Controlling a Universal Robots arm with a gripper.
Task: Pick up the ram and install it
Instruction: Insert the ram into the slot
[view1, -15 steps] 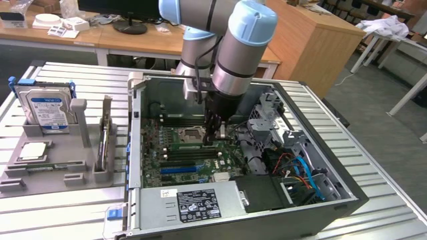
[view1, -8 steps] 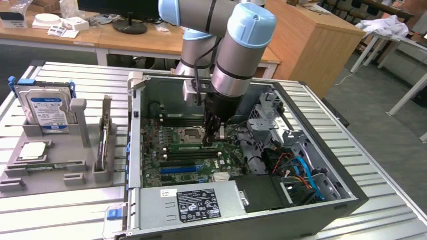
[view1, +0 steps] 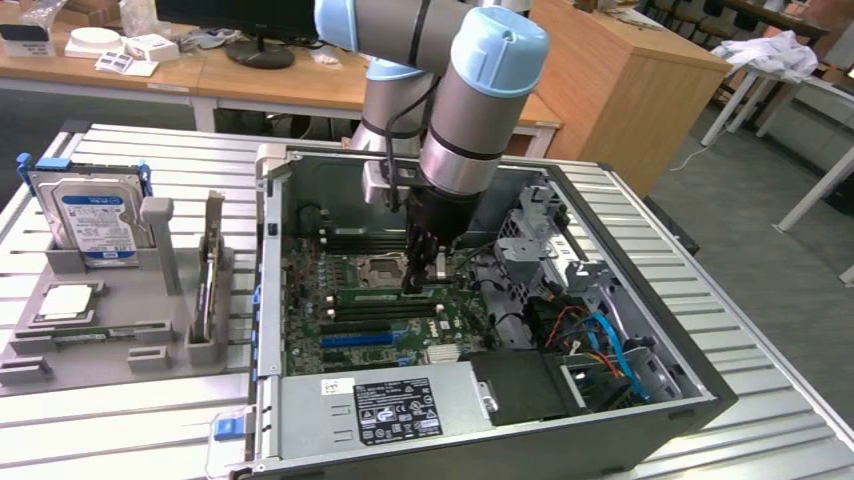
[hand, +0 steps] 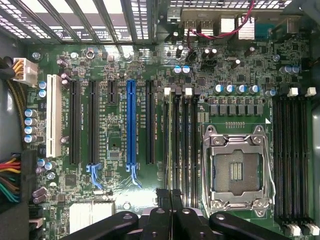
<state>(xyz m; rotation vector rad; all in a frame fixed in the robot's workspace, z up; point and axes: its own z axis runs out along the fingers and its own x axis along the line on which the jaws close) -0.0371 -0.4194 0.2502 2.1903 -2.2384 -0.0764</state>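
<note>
Green and standing on edge, the ram (view1: 378, 296) sat in one of the black memory slots (hand: 186, 135) just beside the processor socket (hand: 239, 170), while the claw (hand: 170, 194), closed on nothing, hung over one end, seemingly shut so its tips could bear down on it.

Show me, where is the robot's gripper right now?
In the exterior view the gripper is inside the open computer case, low over the motherboard, right beside the processor socket.
</note>
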